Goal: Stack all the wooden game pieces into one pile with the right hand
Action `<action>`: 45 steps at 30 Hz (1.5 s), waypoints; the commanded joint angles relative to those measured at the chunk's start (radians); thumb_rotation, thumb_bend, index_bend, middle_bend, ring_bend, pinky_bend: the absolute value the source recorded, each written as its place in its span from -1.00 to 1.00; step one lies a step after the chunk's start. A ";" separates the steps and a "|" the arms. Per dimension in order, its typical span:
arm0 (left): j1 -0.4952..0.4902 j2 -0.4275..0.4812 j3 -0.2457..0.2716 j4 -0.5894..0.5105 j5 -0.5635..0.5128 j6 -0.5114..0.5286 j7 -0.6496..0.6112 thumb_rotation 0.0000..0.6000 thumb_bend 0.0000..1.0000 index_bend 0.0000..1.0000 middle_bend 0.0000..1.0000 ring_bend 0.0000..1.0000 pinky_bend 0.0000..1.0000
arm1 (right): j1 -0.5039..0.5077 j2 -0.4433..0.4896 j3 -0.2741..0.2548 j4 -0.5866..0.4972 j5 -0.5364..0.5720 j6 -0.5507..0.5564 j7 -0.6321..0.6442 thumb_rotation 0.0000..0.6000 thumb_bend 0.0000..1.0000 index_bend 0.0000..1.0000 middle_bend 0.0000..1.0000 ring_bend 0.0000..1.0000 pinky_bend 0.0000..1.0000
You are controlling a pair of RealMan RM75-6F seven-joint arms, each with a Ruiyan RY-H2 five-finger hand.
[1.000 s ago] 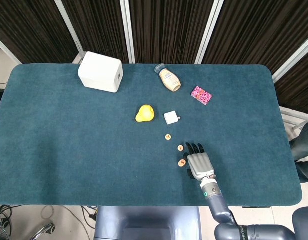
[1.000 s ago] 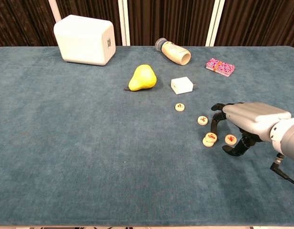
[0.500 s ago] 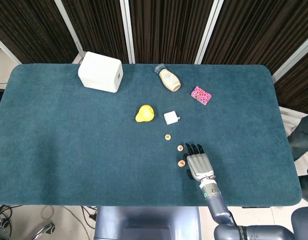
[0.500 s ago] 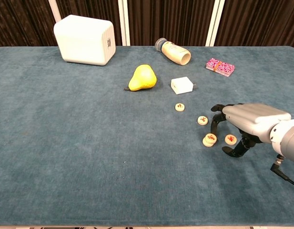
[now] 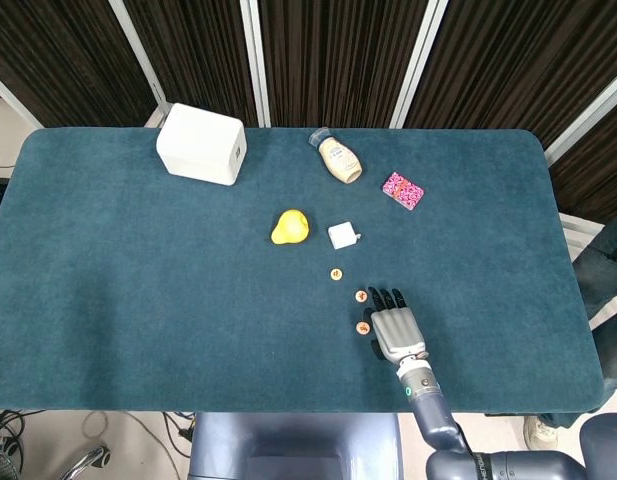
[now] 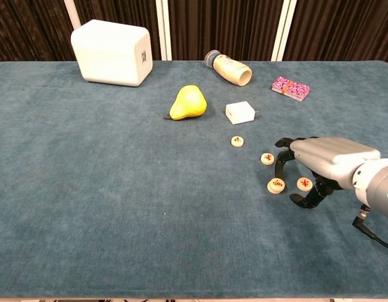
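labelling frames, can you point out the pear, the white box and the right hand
pear (image 6: 187, 103), chest view, on its yellow body
white box (image 6: 112, 52), chest view, on its front face
right hand (image 6: 319, 163), chest view, on the grey back of the hand

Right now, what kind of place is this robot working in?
Probably a robot test lab, not a home. A table covered in blue felt stands before dark curtain panels, with unrelated props scattered about: a pear, a bottle, a white box, and wooden game pieces by the robot hand.

Dark slatted wall (image 5: 338, 50), teal table (image 5: 138, 280)
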 commanded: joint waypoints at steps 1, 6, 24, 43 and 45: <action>0.000 0.001 -0.001 0.000 -0.002 0.001 -0.002 1.00 -0.81 -1.00 -1.00 -1.00 -0.85 | 0.002 0.006 0.014 -0.003 -0.003 0.008 0.004 1.00 -0.11 -0.25 -1.00 -1.00 -1.00; 0.000 0.001 -0.002 0.001 -0.005 -0.002 -0.002 1.00 -0.81 -1.00 -1.00 -1.00 -0.85 | 0.011 0.048 0.040 -0.044 -0.011 0.022 -0.005 1.00 -0.22 -0.30 -1.00 -1.00 -1.00; 0.000 0.001 -0.004 0.005 -0.008 -0.006 -0.011 1.00 -0.81 -1.00 -1.00 -1.00 -0.85 | 0.215 0.050 0.220 0.001 0.184 -0.070 -0.152 1.00 -0.54 -0.48 -1.00 -1.00 -1.00; -0.001 0.006 -0.011 0.014 -0.027 -0.021 -0.026 1.00 -0.81 -1.00 -1.00 -1.00 -0.85 | 0.354 -0.185 0.245 0.412 0.249 -0.135 -0.093 1.00 -0.54 -0.24 -1.00 -1.00 -1.00; -0.001 0.006 -0.011 0.014 -0.027 -0.020 -0.025 1.00 -0.81 -1.00 -1.00 -1.00 -0.85 | 0.356 -0.194 0.244 0.432 0.250 -0.139 -0.087 1.00 -0.54 -0.24 -1.00 -1.00 -1.00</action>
